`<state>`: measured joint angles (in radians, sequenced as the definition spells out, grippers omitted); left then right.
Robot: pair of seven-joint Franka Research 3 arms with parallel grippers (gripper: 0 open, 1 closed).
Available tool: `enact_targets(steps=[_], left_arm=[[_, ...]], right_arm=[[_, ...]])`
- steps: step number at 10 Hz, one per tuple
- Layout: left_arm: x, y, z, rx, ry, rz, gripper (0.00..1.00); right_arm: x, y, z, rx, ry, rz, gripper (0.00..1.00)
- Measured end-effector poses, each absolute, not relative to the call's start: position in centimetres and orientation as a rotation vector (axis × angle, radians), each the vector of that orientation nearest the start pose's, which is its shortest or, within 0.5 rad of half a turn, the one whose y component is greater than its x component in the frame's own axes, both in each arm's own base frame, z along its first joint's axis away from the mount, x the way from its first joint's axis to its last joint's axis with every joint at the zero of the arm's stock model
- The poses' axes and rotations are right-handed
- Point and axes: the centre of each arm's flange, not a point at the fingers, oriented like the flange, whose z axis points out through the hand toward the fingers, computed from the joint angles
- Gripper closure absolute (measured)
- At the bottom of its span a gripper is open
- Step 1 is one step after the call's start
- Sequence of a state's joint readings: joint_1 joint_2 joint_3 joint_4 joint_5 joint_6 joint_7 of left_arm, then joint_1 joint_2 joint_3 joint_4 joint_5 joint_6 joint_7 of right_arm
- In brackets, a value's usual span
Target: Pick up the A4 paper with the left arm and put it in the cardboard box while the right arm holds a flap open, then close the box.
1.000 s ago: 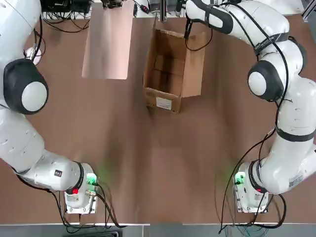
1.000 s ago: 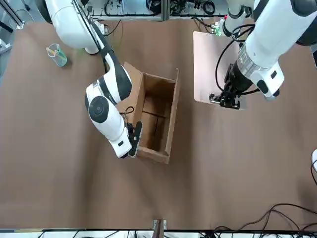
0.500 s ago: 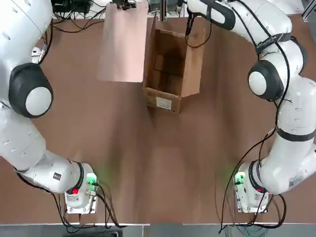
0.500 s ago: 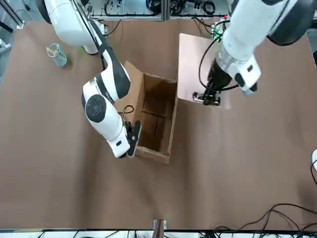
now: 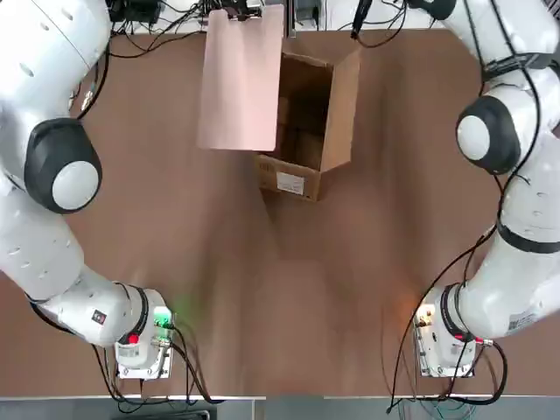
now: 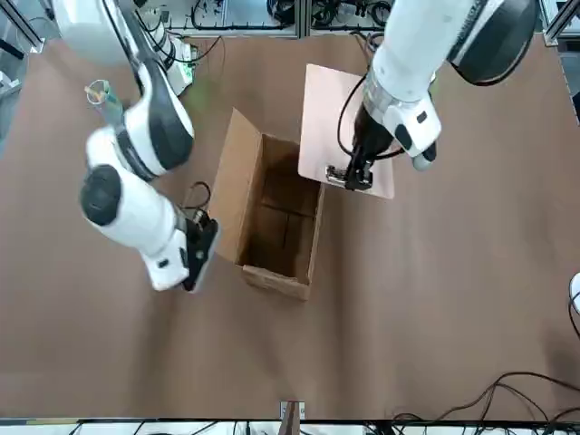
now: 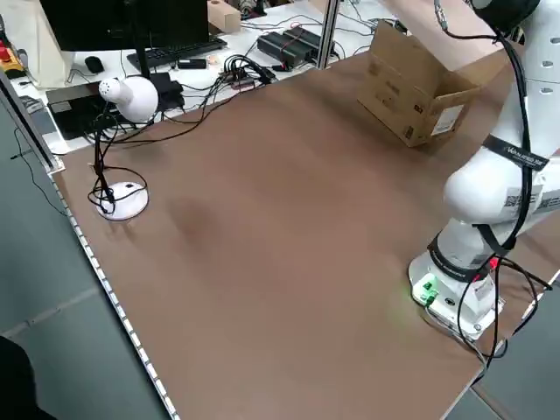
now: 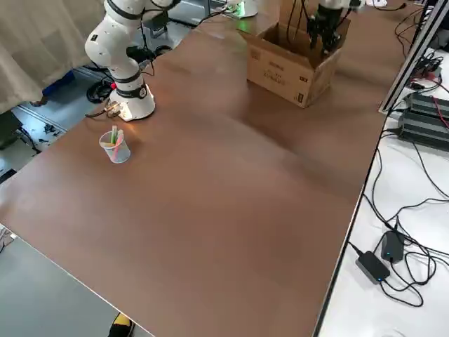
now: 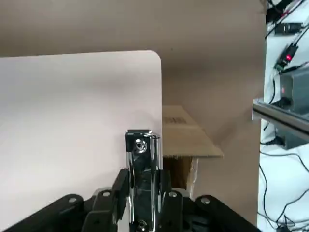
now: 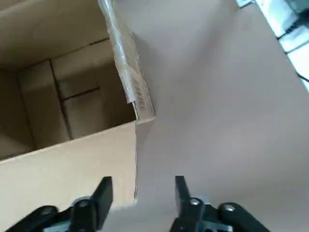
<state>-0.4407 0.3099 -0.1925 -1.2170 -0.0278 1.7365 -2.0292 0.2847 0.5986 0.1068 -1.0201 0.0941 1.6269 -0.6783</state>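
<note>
Front view: my left gripper [image 6: 352, 177] is closed on the clip [image 9: 143, 174], the sheet [image 6: 337, 127] reaching away from the fingers, its long axis running toward the robot's base side. Just beside that gripper, on its left, sits the box [image 6: 279, 213], long axis roughly parallel, sheet overlapping its edge. Farther left, my right gripper [image 10: 144, 193] stands open and empty beside a flap [image 10: 72, 176].

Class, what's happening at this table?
The left gripper grips the metal clip on the pale sheet, carrying it over one side of the brown cardboard box. The right gripper hovers open beside the box's raised flap. The sheet is not yet inside, and the box stands open.
</note>
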Motion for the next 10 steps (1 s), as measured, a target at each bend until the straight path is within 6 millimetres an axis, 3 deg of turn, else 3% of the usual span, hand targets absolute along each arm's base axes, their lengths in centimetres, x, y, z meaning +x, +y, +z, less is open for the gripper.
enact_targets(steps=[2,4,6,7,9,10], left_arm=[[53.5,-39.5,62.9,-2.601,-2.185,0.054,0.7],[53.3,-40.3,63.5,-2.628,-2.222,0.045,0.7],[53.6,-40.8,64.0,-2.663,-2.27,0.03,0.7],[53.5,-41.3,64.4,-2.686,-2.294,0.027,0.7],[52.9,-43.1,64.5,-2.719,-2.322,0.052,0.7],[52.5,-44.1,64.2,-2.74,-2.318,0.072,0.7]], right_arm=[[66.4,22.5,55.3,-2.633,-1.4,-0.059,0.24],[67.2,15.4,57.6,-2.688,-1.255,-0.084,0.16],[68.2,6.7,58.3,-2.762,-1.085,-0.106,0.1],[68.4,2.9,58.5,-2.793,-1.011,-0.114,0.0],[68.4,-2.7,58.4,-2.857,-0.907,-0.112,0.0],[68.4,-4.3,58.4,-2.911,-0.891,-0.101,0.0]])
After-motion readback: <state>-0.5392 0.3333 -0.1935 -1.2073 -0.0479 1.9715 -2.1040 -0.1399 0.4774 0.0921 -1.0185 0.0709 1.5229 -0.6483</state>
